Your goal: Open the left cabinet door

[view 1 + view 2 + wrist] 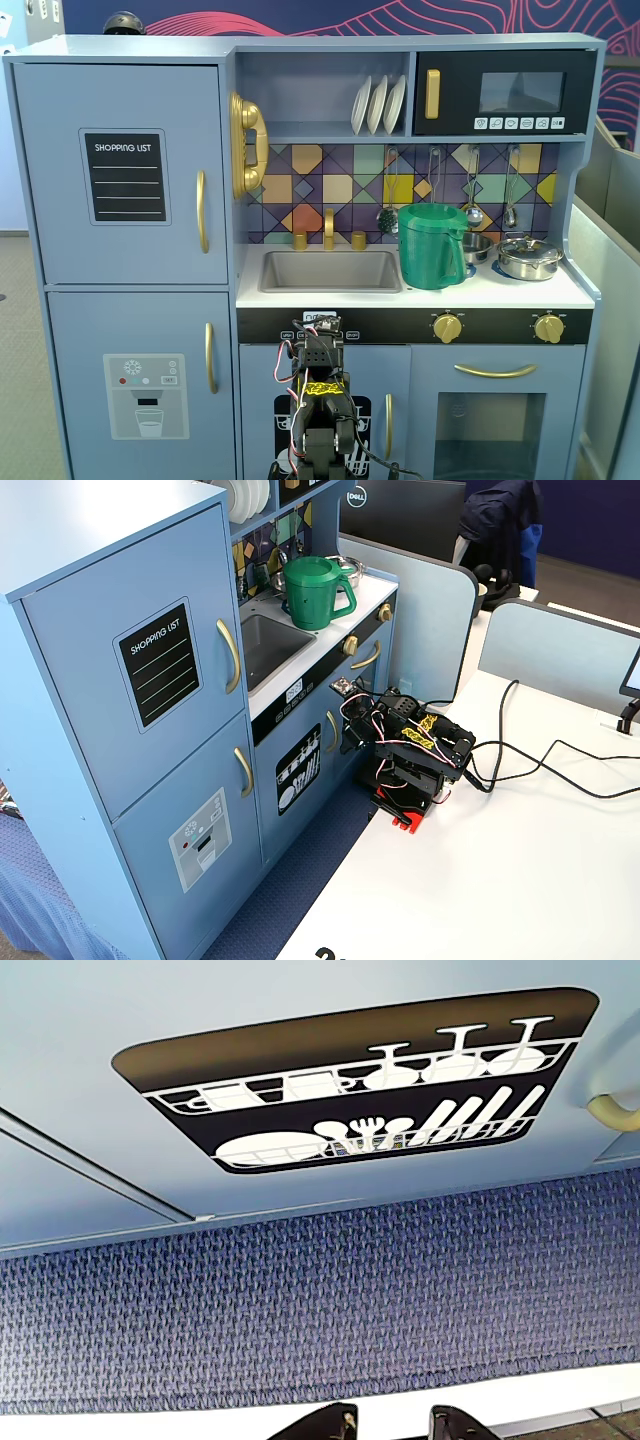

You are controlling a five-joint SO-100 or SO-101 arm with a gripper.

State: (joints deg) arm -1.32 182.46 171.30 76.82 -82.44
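Note:
The left cabinet door [125, 170] is a large light-blue panel with a black SHOPPING LIST chalkboard, at the kitchen's upper left. It is shut, and its curved gold handle [202, 210] runs down its right edge. It also shows in the other fixed view [140, 680], where its handle [230, 655] is untouched. My arm [320, 400] sits folded low in front of the kitchen, well below and to the right of that door. In the wrist view my gripper [393, 1425] shows only two black tips, slightly apart and empty. That view does not show the door.
The wrist view faces the narrow dishwasher-picture door [350, 1090] above blue carpet [300, 1300]. Below the left door is the ice-dispenser door [145, 385]. A green pitcher [432, 245] and pots stand on the counter. The arm [410, 750] stands on a white table [500, 870] with cables.

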